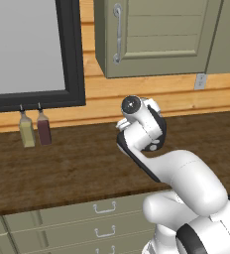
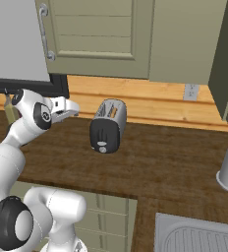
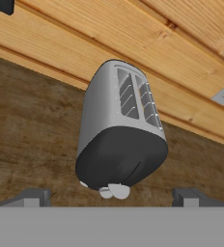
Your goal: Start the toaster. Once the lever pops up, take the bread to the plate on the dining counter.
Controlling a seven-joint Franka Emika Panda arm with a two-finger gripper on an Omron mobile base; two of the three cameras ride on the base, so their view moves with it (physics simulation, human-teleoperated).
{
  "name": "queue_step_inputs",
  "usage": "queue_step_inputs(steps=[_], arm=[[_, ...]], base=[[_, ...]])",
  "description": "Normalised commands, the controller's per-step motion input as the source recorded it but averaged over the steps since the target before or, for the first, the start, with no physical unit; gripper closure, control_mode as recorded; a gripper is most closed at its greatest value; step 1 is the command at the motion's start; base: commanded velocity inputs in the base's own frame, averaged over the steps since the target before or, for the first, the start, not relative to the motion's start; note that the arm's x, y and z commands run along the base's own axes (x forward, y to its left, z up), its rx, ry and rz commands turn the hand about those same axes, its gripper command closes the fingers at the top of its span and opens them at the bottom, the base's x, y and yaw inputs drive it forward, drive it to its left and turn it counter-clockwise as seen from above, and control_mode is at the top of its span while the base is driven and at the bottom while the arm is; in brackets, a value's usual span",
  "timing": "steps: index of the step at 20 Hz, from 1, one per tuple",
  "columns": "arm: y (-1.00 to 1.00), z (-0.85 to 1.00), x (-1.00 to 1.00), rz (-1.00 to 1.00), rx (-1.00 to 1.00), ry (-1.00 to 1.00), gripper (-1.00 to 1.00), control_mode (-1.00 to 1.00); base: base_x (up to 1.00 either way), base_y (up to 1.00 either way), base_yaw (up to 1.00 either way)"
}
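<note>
The toaster [image 2: 107, 126] stands on the dark wood worktop [image 2: 165, 162] against the plank wall, its black end panel [image 3: 121, 159] facing the arm; a small white button [image 3: 119, 191] sits low on that panel; both slots [image 3: 135, 96] show on top, and I cannot tell whether bread is in them; the gripper [image 3: 109, 195] hangs in the air just short of the black end, fingers [image 3: 34, 197] spread wide apart, touching nothing; two bottles [image 1: 35, 130] stand near the wall under the dark-framed window [image 1: 70, 54]; a sink [image 2: 199, 235] lies in the worktop to the right.
</note>
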Motion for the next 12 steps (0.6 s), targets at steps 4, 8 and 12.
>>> queue_step_inputs(steps=[4,8,12], arm=[[0.00,0.00,0.00,0.00,0.00,0.00,-1.00,-1.00],[0.00,0.00,0.00,0.00,0.00,0.00,-1.00,-1.00],[0.00,0.00,0.00,0.00,0.00,0.00,-1.00,-1.00]], base=[[0.00,0.00,0.00],[0.00,0.00,0.00],[0.00,0.00,0.00]])
